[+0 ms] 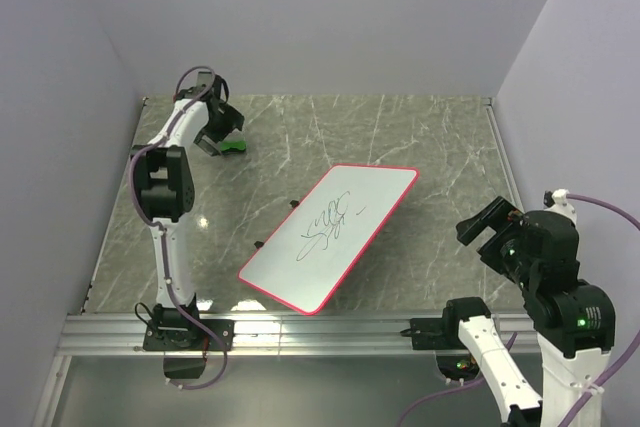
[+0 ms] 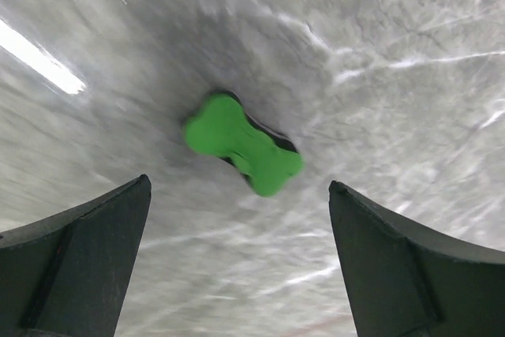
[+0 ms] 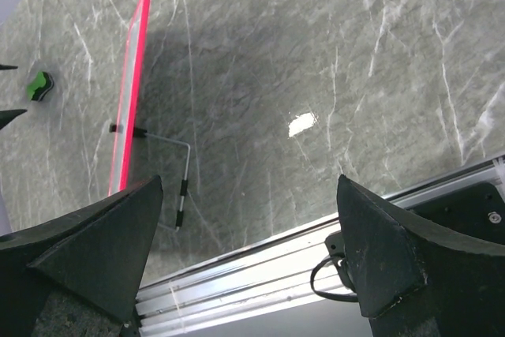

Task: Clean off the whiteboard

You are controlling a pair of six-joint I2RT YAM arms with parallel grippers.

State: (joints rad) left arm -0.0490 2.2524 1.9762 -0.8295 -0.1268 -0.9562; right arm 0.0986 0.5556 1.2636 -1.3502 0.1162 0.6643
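Note:
The whiteboard [image 1: 372, 197] lies tilted across the middle of the marble table, red-rimmed, with a black scribble [image 1: 327, 222] on it. In the right wrist view the whiteboard [image 3: 130, 92] shows edge-on. A small green eraser [image 1: 234, 147] rests on the table at the far left. My left gripper [image 1: 220, 137] hangs just above it, open. In the left wrist view the eraser [image 2: 243, 144] lies a little beyond the spread gripper [image 2: 239, 182], untouched. My right gripper [image 1: 488, 230] is raised at the near right, open [image 3: 249, 179] and holding nothing.
A wire stand [image 3: 183, 171] props the whiteboard from beneath. An aluminium rail [image 1: 320, 327] runs along the table's near edge. Plain walls close in the left, back and right sides. A black cable [image 3: 327, 274] loops by the right arm's base.

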